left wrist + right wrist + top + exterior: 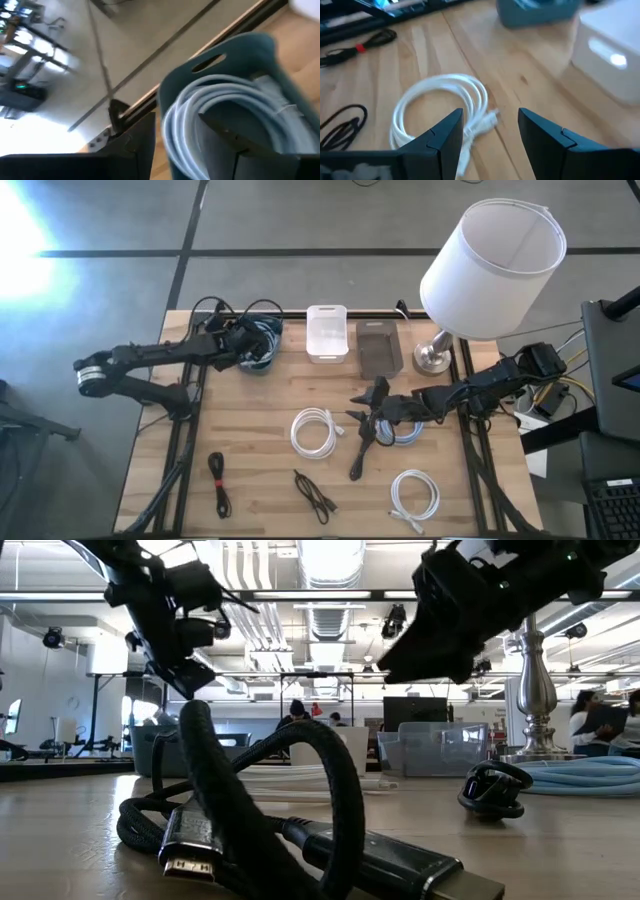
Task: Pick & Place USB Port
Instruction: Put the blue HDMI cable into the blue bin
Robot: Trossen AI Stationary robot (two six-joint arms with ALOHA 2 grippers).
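Note:
A coiled white cable (315, 430) (440, 107) lies flat on the wooden table. My right gripper (358, 420) (490, 142) hovers part open well above the table, near its plug end, pointing toward the table's left. A coiled light-blue cable (235, 107) rests inside a blue bin (258, 348) (220, 55) at the far left. My left gripper (255, 345) (185, 155) is open over that bin. A second light-blue coil (405, 432) lies under my right arm. Another white coil (415, 495) lies near the front right. My left gripper's one finger (240, 142) shows in front of the light-blue coil in the blue bin, coming from the table's left. Whether it touches the cable, I cannot tell.
A white bin (327, 332) and a grey bin (378, 348) stand at the far edge beside a lamp (490, 270). Black cables (218, 480) (315, 495) (357, 460) lie toward the near edge. In the low view one black cable (240, 830) fills the foreground.

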